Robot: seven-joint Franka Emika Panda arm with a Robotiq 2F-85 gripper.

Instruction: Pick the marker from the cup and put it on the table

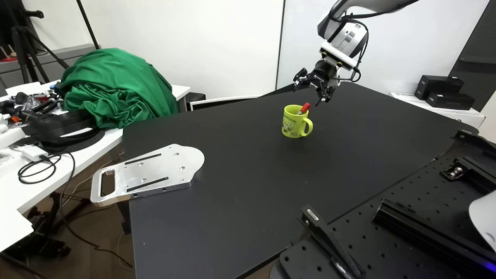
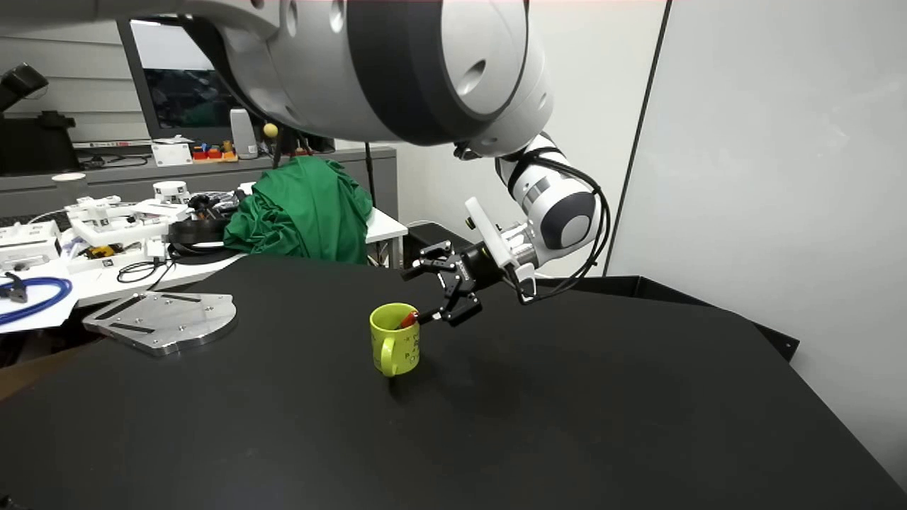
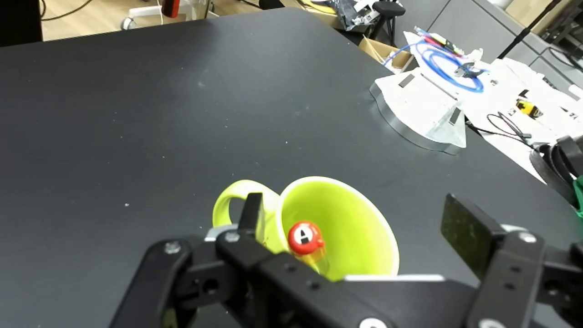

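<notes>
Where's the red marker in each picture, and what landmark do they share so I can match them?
In an exterior view: the red marker is right of centre, above mid-height.
In an exterior view: the red marker is left of centre, below mid-height.
In the wrist view: the red marker is just right of centre, below mid-height.
Shared landmark: the yellow-green cup holding it.

The mug (image 1: 293, 123) stands on the bench (image 1: 240, 174), the marker (image 1: 305, 108) tilted inside it. The pincer (image 1: 307, 95) hangs just beyond, to the right. Away to my left, a plate (image 1: 159, 169) overhangs the bench's edge; farther off, a cloth (image 1: 116, 83) is heaped on the desk (image 1: 11, 193).
</notes>
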